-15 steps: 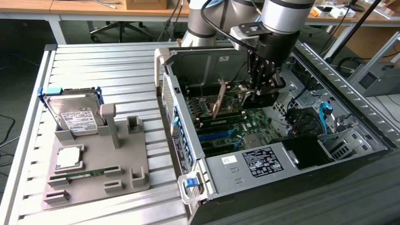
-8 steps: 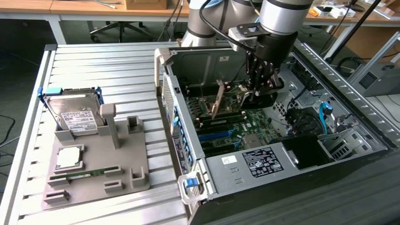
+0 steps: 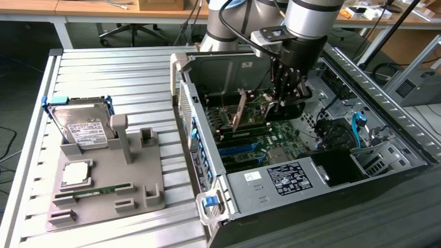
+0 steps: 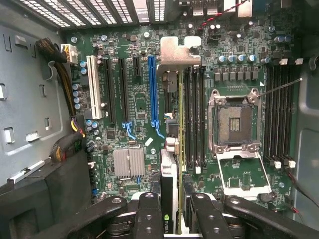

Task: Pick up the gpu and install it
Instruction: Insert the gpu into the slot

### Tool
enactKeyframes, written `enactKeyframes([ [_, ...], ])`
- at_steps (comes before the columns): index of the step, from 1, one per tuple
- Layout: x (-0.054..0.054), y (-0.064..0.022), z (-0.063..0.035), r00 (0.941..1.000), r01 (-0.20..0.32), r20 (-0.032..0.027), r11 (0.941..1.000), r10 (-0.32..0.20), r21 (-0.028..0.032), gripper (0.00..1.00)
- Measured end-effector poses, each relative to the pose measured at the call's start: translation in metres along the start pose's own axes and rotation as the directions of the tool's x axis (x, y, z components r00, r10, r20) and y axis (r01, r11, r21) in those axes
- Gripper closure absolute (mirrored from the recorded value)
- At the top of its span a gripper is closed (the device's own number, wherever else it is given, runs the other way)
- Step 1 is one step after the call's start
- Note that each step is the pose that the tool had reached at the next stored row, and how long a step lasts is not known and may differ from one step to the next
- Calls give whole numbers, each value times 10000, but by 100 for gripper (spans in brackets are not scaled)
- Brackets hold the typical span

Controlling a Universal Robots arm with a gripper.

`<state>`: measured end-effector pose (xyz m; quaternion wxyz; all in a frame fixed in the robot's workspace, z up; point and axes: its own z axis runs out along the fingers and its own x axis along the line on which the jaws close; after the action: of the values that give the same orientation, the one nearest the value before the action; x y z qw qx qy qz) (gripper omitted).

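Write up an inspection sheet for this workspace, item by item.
Surface: ribbed metal table carrying an open computer case and a grey fixture tray.
Job's things: gpu hangs tilted in the gripper over the motherboard; it is not seated yet.
Clutter: hard drive, processor chip and memory stick sit in the tray.
Grippers: gripper is inside the case, shut on the gpu's end.
Cables: blue cable in the case; black-and-yellow bundle by the case wall.
Surroundings: office chair and workbenches beyond the table.
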<state>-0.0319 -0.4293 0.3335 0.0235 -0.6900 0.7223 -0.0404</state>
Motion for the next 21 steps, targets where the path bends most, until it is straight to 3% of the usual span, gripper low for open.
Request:
enactKeyframes([
  [21,1,50,37,10000,8,-91,10000,-8,4,73],
])
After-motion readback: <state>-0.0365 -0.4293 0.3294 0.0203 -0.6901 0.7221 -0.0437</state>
